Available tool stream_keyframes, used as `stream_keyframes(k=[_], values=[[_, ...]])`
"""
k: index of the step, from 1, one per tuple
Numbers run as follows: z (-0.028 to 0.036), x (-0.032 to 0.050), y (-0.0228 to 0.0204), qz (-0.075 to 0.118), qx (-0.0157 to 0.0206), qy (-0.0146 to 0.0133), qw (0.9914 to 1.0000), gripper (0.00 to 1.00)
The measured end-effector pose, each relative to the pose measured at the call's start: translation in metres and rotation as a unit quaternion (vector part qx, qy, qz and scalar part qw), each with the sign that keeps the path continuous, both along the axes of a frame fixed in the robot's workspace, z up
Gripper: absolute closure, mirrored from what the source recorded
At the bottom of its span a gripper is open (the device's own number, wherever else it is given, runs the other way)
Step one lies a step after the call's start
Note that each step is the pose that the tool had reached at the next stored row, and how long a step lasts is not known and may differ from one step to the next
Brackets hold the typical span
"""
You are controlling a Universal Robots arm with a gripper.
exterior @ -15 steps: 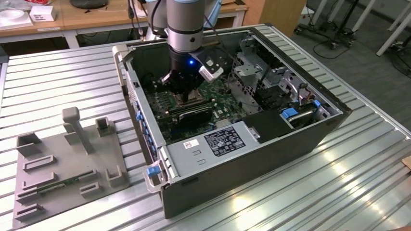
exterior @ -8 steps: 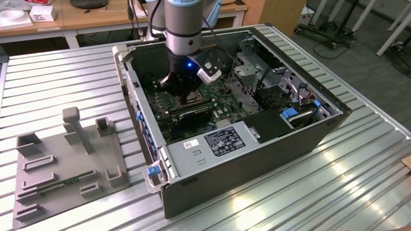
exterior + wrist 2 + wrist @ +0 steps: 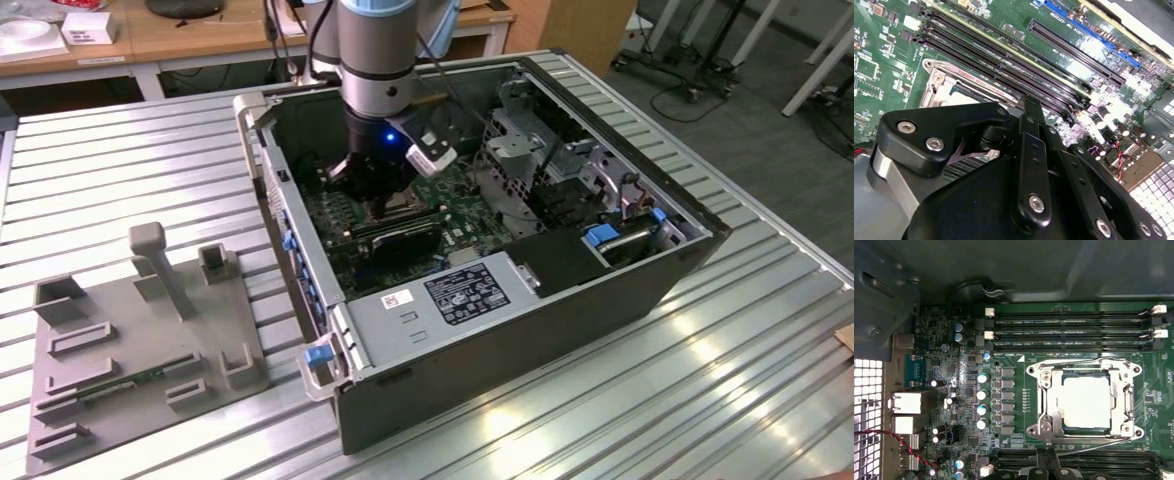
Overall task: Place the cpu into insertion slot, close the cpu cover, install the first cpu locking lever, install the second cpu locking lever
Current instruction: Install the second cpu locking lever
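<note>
On the ribbed metal bench (image 3: 747, 330) lies an opened computer case (image 3: 534, 330), side panel off, with the arm reaching down into it. Inside, the green motherboard (image 3: 959, 360) carries long black memory slots (image 3: 1069, 330) just beside the insertion slot (image 3: 1035, 371). The cpu cover (image 3: 1046, 400) lies flat over the socket, a thin stiff metal frame, and thin wire levers (image 3: 1094, 441) run along its edges; they look springy and are best pushed near their free ends. Through the cover's window shows the cpu (image 3: 1086, 401), seated in the slot: light, rigid, slick-faced, fragile underneath, so held by its edges only. The claw (image 3: 387, 195) hangs just above the socket; it is closed and empty.
</note>
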State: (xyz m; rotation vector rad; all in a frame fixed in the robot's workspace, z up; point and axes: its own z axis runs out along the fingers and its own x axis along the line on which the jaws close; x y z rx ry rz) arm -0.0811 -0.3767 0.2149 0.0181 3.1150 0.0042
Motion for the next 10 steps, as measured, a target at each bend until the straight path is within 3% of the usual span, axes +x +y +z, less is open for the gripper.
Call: stream_keyframes(k=[10], values=[[-0.0018,-0.0022,0.0006,0.000,0.0001,-0.0001,1.00000,0.89]])
